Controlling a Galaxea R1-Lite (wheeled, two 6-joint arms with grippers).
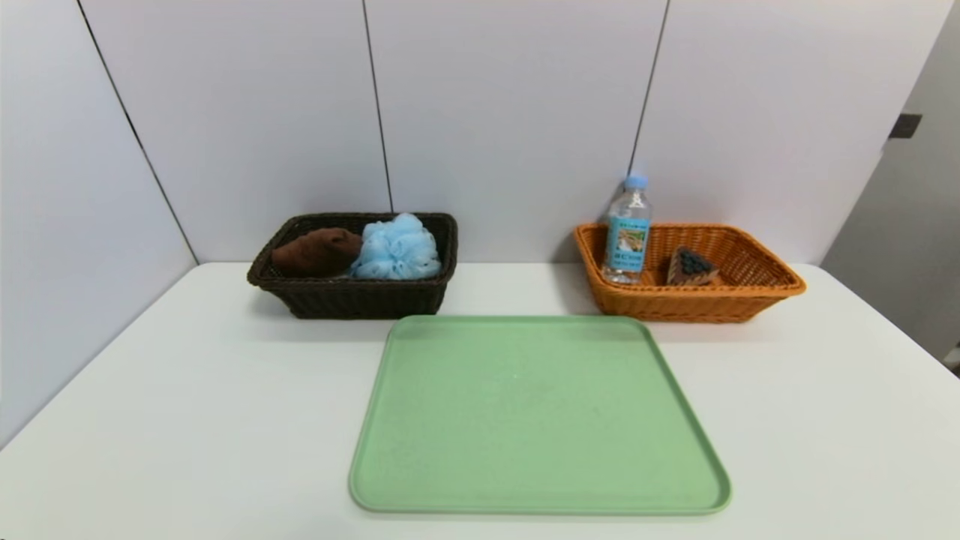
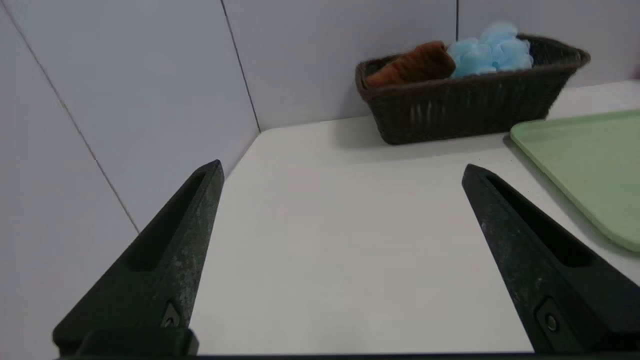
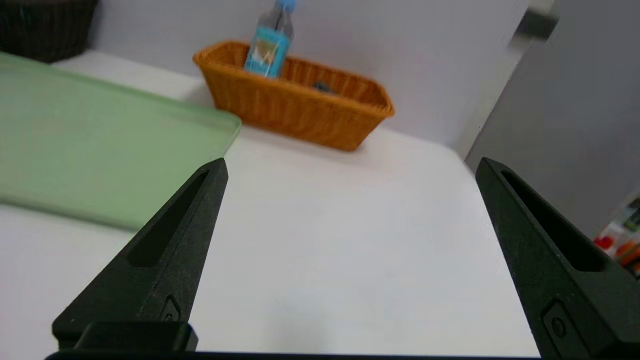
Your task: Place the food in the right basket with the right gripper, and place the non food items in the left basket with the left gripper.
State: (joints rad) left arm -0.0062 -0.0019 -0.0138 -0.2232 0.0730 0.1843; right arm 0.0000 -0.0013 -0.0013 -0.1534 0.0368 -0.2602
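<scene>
The dark brown left basket (image 1: 352, 296) holds a brown rolled towel (image 1: 315, 251) and a light-blue bath pouf (image 1: 397, 247); the same basket (image 2: 470, 107), towel (image 2: 415, 65) and pouf (image 2: 492, 50) show in the left wrist view. The orange right basket (image 1: 697, 304) holds an upright water bottle (image 1: 628, 232) and a chocolate cake slice (image 1: 691, 268); this basket (image 3: 295, 107) and bottle (image 3: 270, 42) also show in the right wrist view. My left gripper (image 2: 342, 170) and right gripper (image 3: 350, 167) are open over bare table, empty, far from the baskets. Neither arm shows in the head view.
A green tray (image 1: 536, 412) lies bare at the table's middle, in front of both baskets. The white table (image 1: 150, 420) is walled at the back and left. The table's right edge (image 3: 465, 160) drops off beside a grey wall.
</scene>
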